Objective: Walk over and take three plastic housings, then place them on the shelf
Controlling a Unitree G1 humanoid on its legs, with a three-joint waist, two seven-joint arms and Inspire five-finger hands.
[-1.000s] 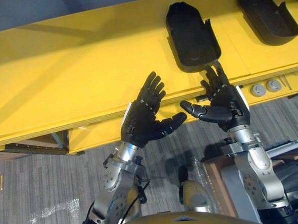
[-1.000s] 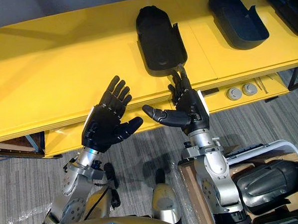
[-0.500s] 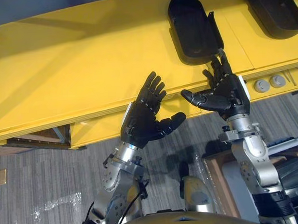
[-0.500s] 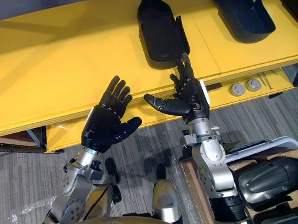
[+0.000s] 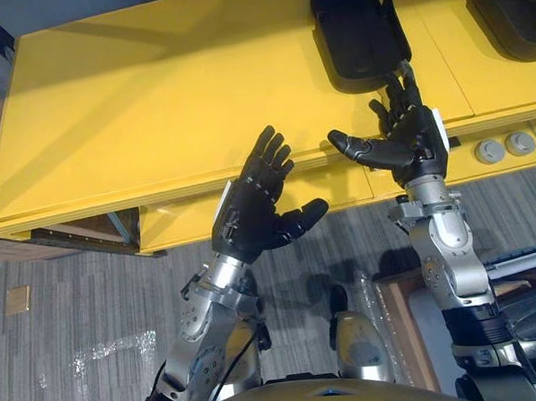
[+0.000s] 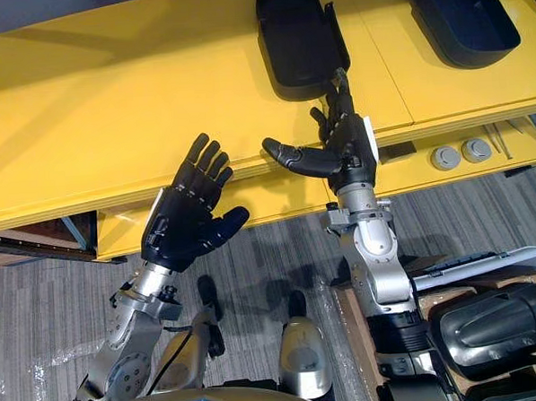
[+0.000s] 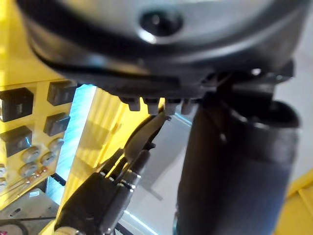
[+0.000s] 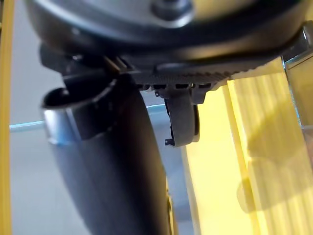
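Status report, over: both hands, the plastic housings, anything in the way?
Left hand open, empty, up before yellow table. Right hand open, fingertips at nearest black plastic housing edge, contact unclear. Second housing further right. Nothing blocks the reach.

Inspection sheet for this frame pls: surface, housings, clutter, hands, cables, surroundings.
Surface: yellow table, flat top with a lower ledge.
Job's things: near housing and far housing lie on the table; third housing sits in a white cart.
Clutter: two round grey parts on the ledge.
Hands: left hand open, holding nothing; right hand open, fingertips by the near housing, contact unclear.
Cables: black cable along the left forearm.
Surroundings: grey carpet, plastic film scraps.
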